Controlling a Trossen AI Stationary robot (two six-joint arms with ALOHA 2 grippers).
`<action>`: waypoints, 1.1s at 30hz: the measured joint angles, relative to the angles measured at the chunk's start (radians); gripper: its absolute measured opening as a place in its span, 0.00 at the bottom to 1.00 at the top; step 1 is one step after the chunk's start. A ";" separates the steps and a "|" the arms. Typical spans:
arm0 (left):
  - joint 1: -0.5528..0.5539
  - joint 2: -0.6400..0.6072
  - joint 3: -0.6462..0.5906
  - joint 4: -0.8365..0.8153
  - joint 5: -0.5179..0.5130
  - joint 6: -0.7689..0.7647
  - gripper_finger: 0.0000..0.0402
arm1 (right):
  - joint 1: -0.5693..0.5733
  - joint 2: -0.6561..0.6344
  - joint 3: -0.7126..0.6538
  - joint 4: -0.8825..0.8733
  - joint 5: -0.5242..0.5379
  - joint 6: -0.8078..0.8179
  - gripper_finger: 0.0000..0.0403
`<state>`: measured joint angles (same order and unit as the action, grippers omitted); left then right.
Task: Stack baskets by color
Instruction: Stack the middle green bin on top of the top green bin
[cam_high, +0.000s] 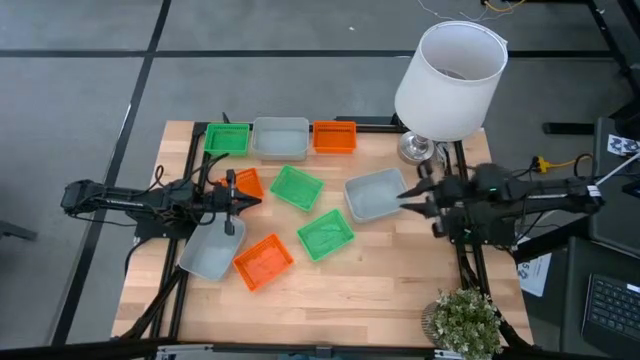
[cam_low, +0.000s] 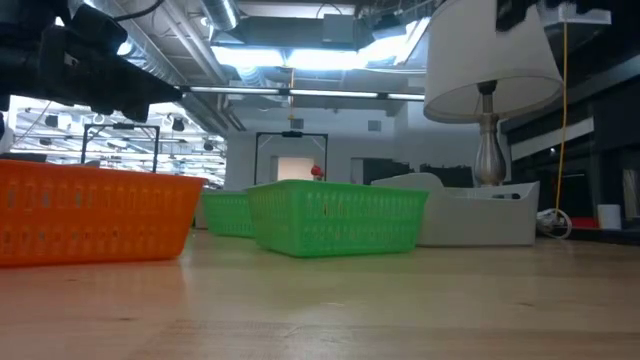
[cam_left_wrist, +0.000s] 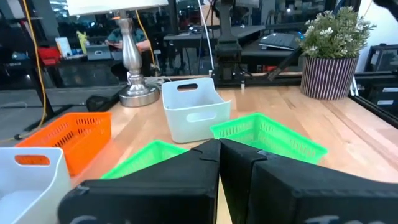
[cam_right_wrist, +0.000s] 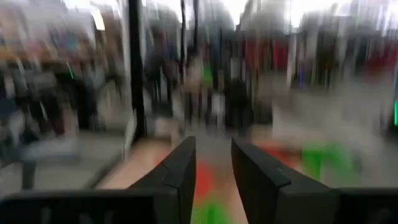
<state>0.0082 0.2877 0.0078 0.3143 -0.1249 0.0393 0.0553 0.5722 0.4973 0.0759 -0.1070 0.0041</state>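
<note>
Nine shallow rectangular baskets with flared rims, spread over the far and middle part of a pale wooden table (cam_high: 380, 280) with visible plank seams and a dark metal frame along its edges. Along the far edge, a row of three touching side by side: green mesh basket (cam_high: 227, 138), pale grey smooth-walled basket (cam_high: 280, 138), orange mesh basket (cam_high: 334, 137). Nearer the middle, a second orange basket (cam_high: 246, 184) partly under the left arm, a tilted green basket (cam_high: 296, 188), another green basket (cam_high: 326, 236) below it, an orange basket (cam_high: 263, 262) toward the near side, and a grey basket (cam_high: 211, 250) just beside that one. Off to the right, a grey basket with handle cut-outs (cam_high: 376, 195), just at the tips of the right gripper (cam_high: 408, 196), fingers parted in the wrist view and gripping nothing visible there. Left gripper (cam_high: 252, 199) pressed together, empty, hovering between the second orange basket and the tilted green one. Green and orange walls latticed and bright; grey ones solid, slightly translucent and a little larger. At the far right corner, a big white drum lampshade (cam_high: 449, 80) on a turned silvery metal stem. At the near right corner, a small bushy potted plant (cam_high: 465, 322) in a ribbed pot. Beyond, grey floor tiles, ceiling ducts and strip lights in an open workshop.
</note>
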 joint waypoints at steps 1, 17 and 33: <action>0.000 0.000 0.000 0.000 0.000 -0.009 0.00 | 0.001 0.027 0.021 -0.082 0.029 0.034 0.26; -0.001 0.071 0.117 0.039 0.119 -0.065 0.00 | -0.001 0.362 0.218 -0.428 0.177 0.112 0.26; -0.002 0.815 0.617 -0.325 0.013 0.141 0.00 | -0.001 0.404 0.262 -0.444 0.176 0.091 0.26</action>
<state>0.0067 1.1030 0.6251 -0.0107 -0.1120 0.1801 0.0547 0.9760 0.7589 -0.3686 0.0692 0.0956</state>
